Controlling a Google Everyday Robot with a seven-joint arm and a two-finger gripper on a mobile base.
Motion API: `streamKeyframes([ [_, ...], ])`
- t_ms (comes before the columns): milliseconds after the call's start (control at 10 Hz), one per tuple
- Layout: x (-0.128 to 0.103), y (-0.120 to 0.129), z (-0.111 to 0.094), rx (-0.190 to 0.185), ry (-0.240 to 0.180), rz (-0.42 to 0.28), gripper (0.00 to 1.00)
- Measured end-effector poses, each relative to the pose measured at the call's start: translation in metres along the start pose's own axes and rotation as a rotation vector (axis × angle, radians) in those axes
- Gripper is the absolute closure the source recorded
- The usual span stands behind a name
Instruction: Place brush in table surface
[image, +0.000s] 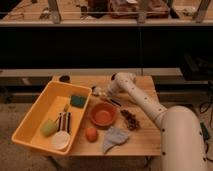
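At the back of the table surface (143, 143), just behind the orange bowl (103, 114), the gripper (105, 94) sits low over the wood, at the brush (96, 91). Whether it is clamped on the brush or released from it cannot be told from this view. The brush's whitish head lies to the tub side of the gripper. A thin dark handle runs from there toward the bowl's far rim, close to the tabletop. The white arm (142, 102) slopes from the gripper across the right half of the table to the robot's body (182, 142) at the lower right.

In front of the bowl lie an orange ball (91, 134) and a crumpled grey-blue cloth (114, 138). A small dark brown heap (131, 120) lies to the bowl's right. The yellow plastic tub (37, 112) fills the left side. It holds a green sponge (77, 100), a bundle of dark-and-pale sticks (64, 121), a pale green item (48, 127) and a white round item (60, 140).
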Motion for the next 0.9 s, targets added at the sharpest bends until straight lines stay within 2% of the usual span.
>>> streamKeyframes([
  [500,0.001,0.001,-0.001,-0.002,-0.001,-0.004,0.86],
  [700,-0.006,-0.002,-0.022,0.011,-0.036,-0.049,0.86],
  [900,-0.025,-0.003,-0.052,0.016,-0.051,-0.099,0.86],
])
